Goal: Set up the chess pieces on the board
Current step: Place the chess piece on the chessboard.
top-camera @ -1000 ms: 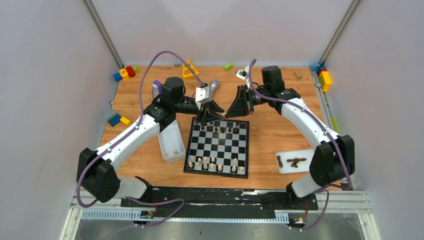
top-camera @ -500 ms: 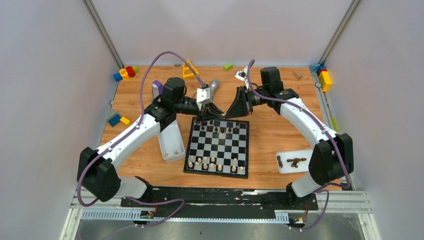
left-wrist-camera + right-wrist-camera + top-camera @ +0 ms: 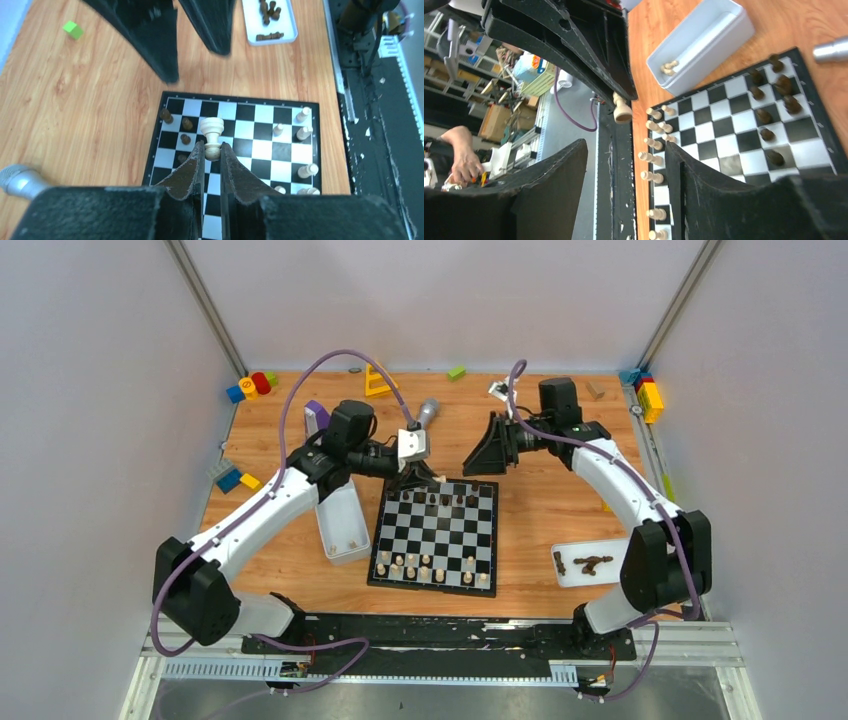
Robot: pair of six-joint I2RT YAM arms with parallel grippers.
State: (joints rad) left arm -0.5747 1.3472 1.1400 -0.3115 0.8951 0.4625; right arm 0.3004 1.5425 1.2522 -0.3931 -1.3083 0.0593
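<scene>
I'm pinching one light chess piece [image 3: 213, 137] in the left gripper [image 3: 212, 148], over the far edge of the chessboard [image 3: 437, 540]. The right gripper [image 3: 492, 445] is hanging spread wide beyond the board. In the left wrist view I'm counting four dark pieces [image 3: 186, 123] near that corner. Two containers are flanking the board: one white bin [image 3: 345, 515] and one flat tray [image 3: 605, 575].

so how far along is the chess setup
Partly done. Done: several light pieces stand along the board's near edge, a few dark pieces along its far edge. In hand: the left gripper is shut on a light piece over the far side; the right gripper is open, empty. Left: spare light pieces in the white bin, spare dark pieces in the small tray.
</scene>
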